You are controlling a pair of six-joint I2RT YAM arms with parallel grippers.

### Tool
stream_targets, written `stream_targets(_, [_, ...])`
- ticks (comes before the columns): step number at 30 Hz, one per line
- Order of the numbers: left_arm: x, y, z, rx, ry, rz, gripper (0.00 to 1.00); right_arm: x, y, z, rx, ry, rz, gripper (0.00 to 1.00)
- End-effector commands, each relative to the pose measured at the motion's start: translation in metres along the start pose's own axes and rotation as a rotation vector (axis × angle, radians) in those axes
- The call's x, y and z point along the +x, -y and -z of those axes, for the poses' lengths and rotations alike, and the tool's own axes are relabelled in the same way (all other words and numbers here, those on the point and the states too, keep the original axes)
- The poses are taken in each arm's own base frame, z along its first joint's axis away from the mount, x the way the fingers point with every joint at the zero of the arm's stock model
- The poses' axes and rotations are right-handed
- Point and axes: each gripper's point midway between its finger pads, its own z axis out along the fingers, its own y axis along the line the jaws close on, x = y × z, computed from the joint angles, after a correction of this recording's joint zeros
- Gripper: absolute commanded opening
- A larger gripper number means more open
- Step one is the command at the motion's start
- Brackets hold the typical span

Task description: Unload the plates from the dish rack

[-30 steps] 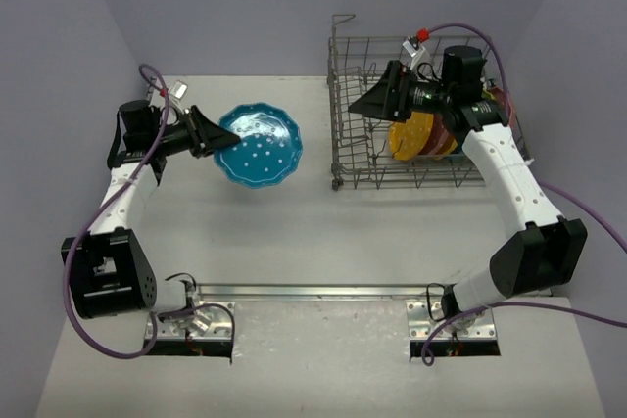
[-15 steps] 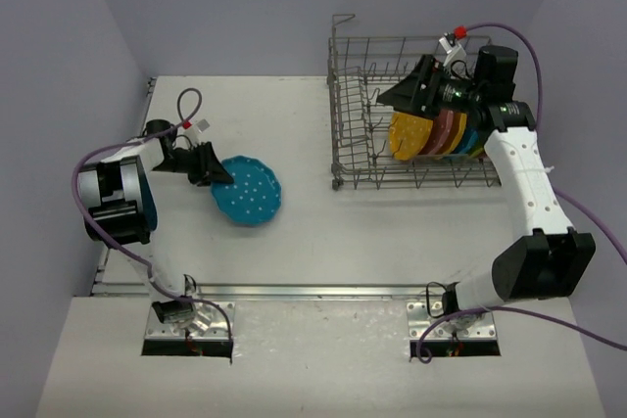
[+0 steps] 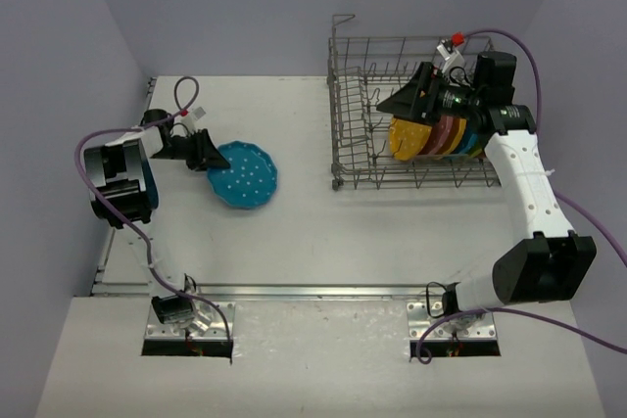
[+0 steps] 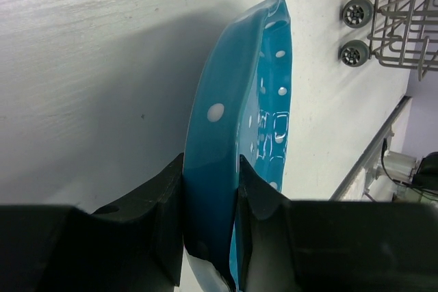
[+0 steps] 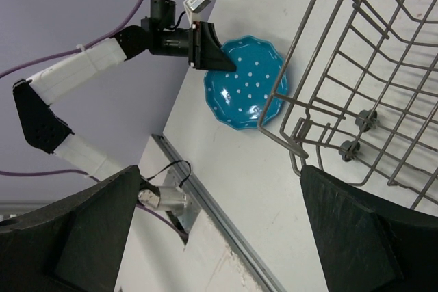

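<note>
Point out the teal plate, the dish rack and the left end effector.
teal plate [image 3: 245, 178]: overhead view, its dotted centre.
dish rack [image 3: 340, 134]: overhead view, its left wire wall.
left end effector [image 3: 210, 158]: overhead view, between the fingertips clamped on the plate's rim.

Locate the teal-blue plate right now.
Top view: the teal-blue plate is left of the dish rack, over the left side of the table, its rim clamped by the left gripper.

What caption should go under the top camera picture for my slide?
Left gripper pinches the teal plate while the open right gripper hovers over the dish rack.
</note>
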Motion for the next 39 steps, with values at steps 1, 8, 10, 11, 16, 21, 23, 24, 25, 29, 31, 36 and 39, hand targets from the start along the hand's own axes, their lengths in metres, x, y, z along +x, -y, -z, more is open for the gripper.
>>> stream_targets(1, [-0.031, -0.039, 0.000, -0.132, 0.087, -0.131, 0.15, -0.007, -0.008, 0.003, -0.021, 0.010, 0.043, 0.99])
stream_targets(8, [-0.039, -0.065, 0.002, -0.237, 0.097, -0.169, 0.38, -0.008, -0.009, 0.002, -0.029, 0.005, 0.041, 0.99])
stream_targets(10, [-0.040, -0.067, 0.006, -0.274, 0.112, -0.191, 0.45, -0.009, -0.009, 0.001, -0.030, 0.005, 0.040, 0.99])
stream_targets(11, [-0.038, -0.068, 0.007, -0.284, 0.114, -0.196, 0.48, -0.009, -0.009, 0.001, -0.030, 0.005, 0.039, 0.99])
stream_targets(16, [-0.037, -0.077, 0.022, -0.400, 0.134, -0.226, 0.54, -0.009, -0.011, 0.002, -0.032, 0.005, 0.046, 0.99])
stream_targets(21, [-0.052, -0.069, 0.061, -0.573, 0.254, -0.325, 0.65, -0.022, 0.018, 0.011, 0.179, 0.051, 0.150, 0.99])
stream_targets(23, [-0.064, -0.056, 0.083, -0.641, 0.328, -0.377, 0.65, -0.032, 0.040, 0.022, 0.332, 0.074, 0.211, 0.98])
stream_targets(24, [-0.076, -0.041, 0.105, -0.710, 0.394, -0.435, 0.65, -0.039, 0.058, 0.032, 0.453, 0.082, 0.261, 0.97])
stream_targets(25, [-0.081, -0.029, 0.114, -0.741, 0.430, -0.465, 0.66, -0.041, 0.068, 0.036, 0.513, 0.083, 0.280, 0.96])
stream_targets(29, [-0.100, 0.050, 0.160, -0.892, 0.602, -0.762, 0.83, -0.047, 0.120, 0.059, 0.780, 0.064, 0.360, 0.88])
stream_targets(31, [-0.100, 0.089, 0.174, -0.895, 0.676, -0.841, 0.88, -0.045, 0.137, 0.058, 0.827, 0.041, 0.351, 0.85])
stream_targets(36, [-0.096, 0.133, 0.197, -0.874, 0.775, -0.895, 0.92, -0.039, 0.159, 0.039, 0.820, 0.021, 0.290, 0.73])
stream_targets(39, [-0.086, 0.129, 0.195, -0.874, 0.756, -0.895, 0.92, -0.036, 0.176, 0.027, 0.829, 0.005, 0.253, 0.68])
